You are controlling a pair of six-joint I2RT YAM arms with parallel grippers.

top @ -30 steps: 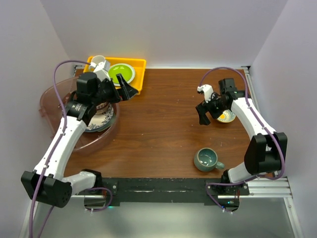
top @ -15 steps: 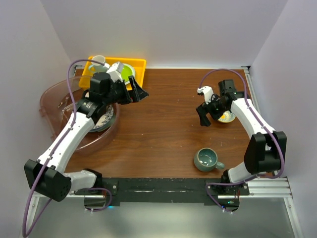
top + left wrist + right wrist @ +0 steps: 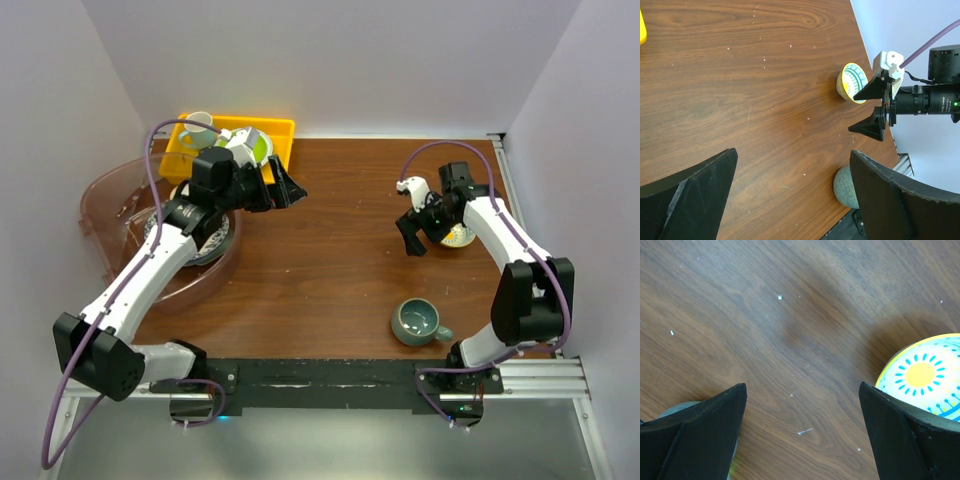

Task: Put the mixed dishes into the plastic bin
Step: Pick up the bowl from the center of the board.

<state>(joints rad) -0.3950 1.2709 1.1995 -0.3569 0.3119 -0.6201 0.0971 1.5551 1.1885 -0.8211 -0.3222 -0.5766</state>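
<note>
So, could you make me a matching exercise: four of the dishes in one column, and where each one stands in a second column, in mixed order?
Things:
1. teal ceramic mug
2. white ceramic mug
3. round patterned plate
4. small yellow bowl with blue pattern

Places:
a. inside the round transparent pinkish plastic tub
b. in the yellow rectangular tray
c. on the wooden table, near its front edge
d. on the table, next to the right fingers

Pairs: 1-c, 2-b, 3-a, 4-d
</note>
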